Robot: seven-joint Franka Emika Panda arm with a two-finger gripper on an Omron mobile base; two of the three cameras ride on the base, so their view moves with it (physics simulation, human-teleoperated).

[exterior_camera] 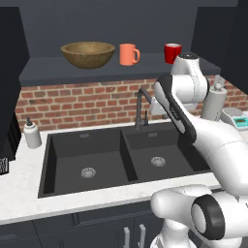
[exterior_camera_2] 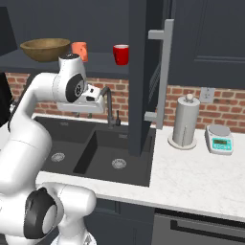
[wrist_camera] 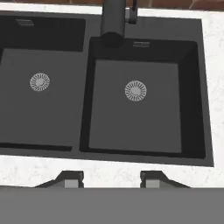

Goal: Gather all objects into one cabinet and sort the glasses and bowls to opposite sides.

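The wall cabinet stands open, and on its dark shelf (exterior_camera: 43, 72) a wide wooden bowl (exterior_camera: 87, 53) sits at the left. An orange mug (exterior_camera: 129, 54) is in the middle and a red mug (exterior_camera: 172, 52) at the right, all upright and apart. The same bowl (exterior_camera_2: 44, 49), orange mug (exterior_camera_2: 80, 50) and red mug (exterior_camera_2: 121, 54) appear in the right base view. My gripper (wrist_camera: 111, 179) hangs over the near rim of the double black sink (wrist_camera: 87, 92), pointing down. It is open with nothing between its fingers. The white hand (exterior_camera_2: 94, 97) is well below the shelf.
The open cabinet door (exterior_camera_2: 143, 72) with its silver bar handle (exterior_camera_2: 165, 72) juts out over the sink's right end. A black faucet (exterior_camera: 141, 104) rises behind the sink. A soap bottle (exterior_camera: 32, 134) stands left; a paper-towel roll (exterior_camera_2: 185, 122) and scale (exterior_camera_2: 220, 139) stand right.
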